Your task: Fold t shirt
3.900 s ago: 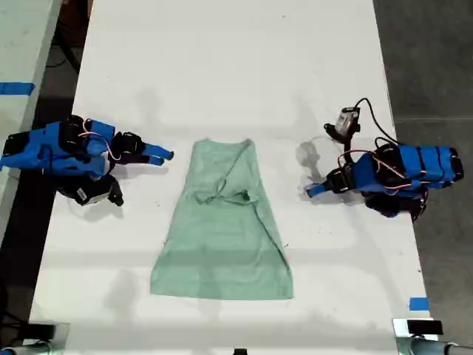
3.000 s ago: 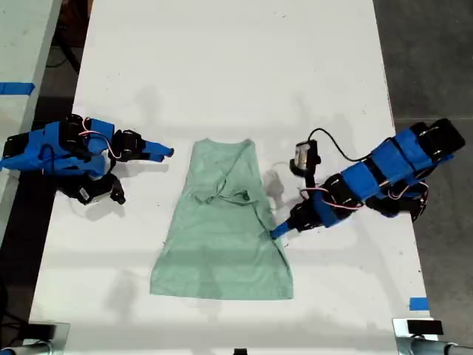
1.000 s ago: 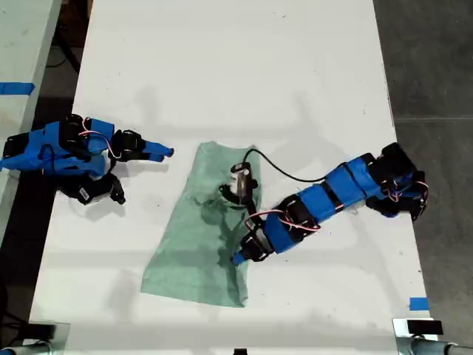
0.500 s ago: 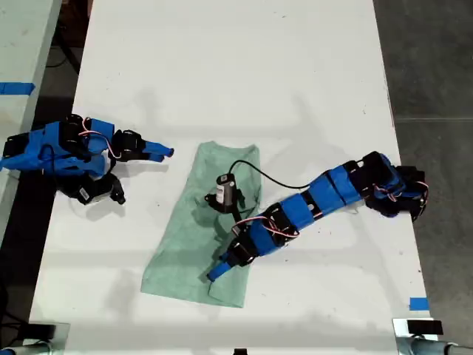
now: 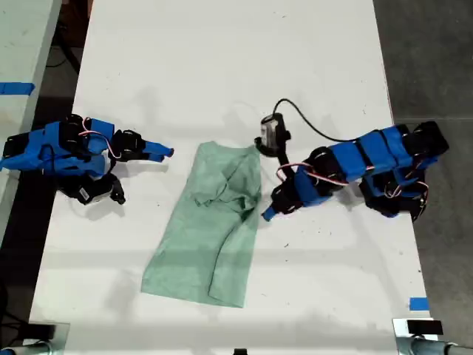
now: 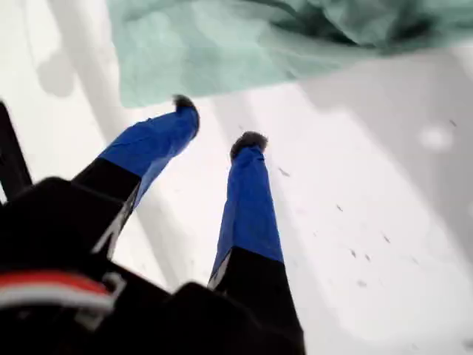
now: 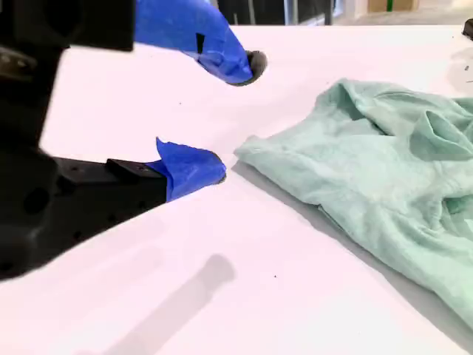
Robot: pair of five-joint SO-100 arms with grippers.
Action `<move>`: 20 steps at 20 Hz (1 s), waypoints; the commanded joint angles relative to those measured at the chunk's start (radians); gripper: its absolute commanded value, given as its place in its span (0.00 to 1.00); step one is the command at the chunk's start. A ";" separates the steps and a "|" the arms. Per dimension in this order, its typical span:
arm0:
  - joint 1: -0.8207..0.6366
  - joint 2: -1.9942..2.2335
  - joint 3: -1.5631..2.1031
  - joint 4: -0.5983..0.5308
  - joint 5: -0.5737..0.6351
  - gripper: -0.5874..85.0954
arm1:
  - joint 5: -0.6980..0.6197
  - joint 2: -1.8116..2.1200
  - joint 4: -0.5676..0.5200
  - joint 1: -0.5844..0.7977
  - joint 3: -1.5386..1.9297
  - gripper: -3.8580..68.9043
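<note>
On the desk, exterior view: the shirt (image 5: 214,229) lies near the middle of the white desk (image 5: 222,74), narrow end toward the far side, wide hem toward the near edge.
Shirt shape, exterior view: wrinkled; the side toward the exterior view's right is folded over onto the rest, with bunched folds near the narrow end.
First gripper, exterior view: my first gripper (image 5: 267,214) reaches in from the exterior view's right, its tip just beside the shirt's folded edge, about midway along it.
Second gripper, exterior view: my second gripper (image 5: 164,154) sits low at the exterior view's left, pointing at the shirt's narrow end, near it but apart.
Tape, exterior view: a blue tape mark (image 5: 418,303) sits at the desk's near corner on the exterior view's right.
First wrist view, jaws: my first gripper (image 6: 216,122) has its jaws parted by a moderate gap with nothing between them, over bare desk (image 6: 384,185).
First wrist view, shirt: the shirt (image 6: 259,44) edge lies just beyond the tips; whether one tip touches it I cannot tell.
Second wrist view, jaws: my second gripper (image 7: 236,120) has its jaws spread wide, holding nothing, one jaw low by the desk (image 7: 222,296).
Second wrist view, shirt: a corner of the shirt (image 7: 384,170) lies just beside the lower jaw tip, flat on the desk.
</note>
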 commanded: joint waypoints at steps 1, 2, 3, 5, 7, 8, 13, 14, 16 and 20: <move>-0.005 0.006 0.048 -0.002 0.011 0.21 | 0.078 0.528 0.018 0.046 0.426 0.14; -0.006 0.006 0.048 -0.002 0.011 0.21 | 0.098 0.726 -0.006 0.058 0.604 0.13; -0.006 0.006 0.048 -0.002 0.009 0.21 | 0.115 0.936 -0.037 0.072 0.782 0.13; -0.008 0.006 0.048 -0.002 0.008 0.21 | 0.118 1.368 -0.158 0.077 1.154 0.09; -0.008 0.006 0.048 -0.002 0.006 0.21 | 0.158 1.707 -0.126 0.066 1.436 0.09; -0.009 0.006 0.048 -0.002 0.006 0.21 | 0.181 1.687 -0.091 0.066 1.476 0.09; -0.006 0.006 0.048 -0.002 0.005 0.21 | -0.044 1.689 -0.112 0.207 1.651 0.07; -0.006 0.006 0.048 -0.002 0.005 0.21 | -0.072 1.689 -0.115 0.233 1.651 0.09; -0.008 0.006 0.048 -0.002 0.005 0.21 | -0.058 1.692 -0.127 0.232 1.660 0.12; -0.014 0.006 0.048 -0.002 0.005 0.21 | -0.147 1.692 -0.132 0.135 1.664 0.12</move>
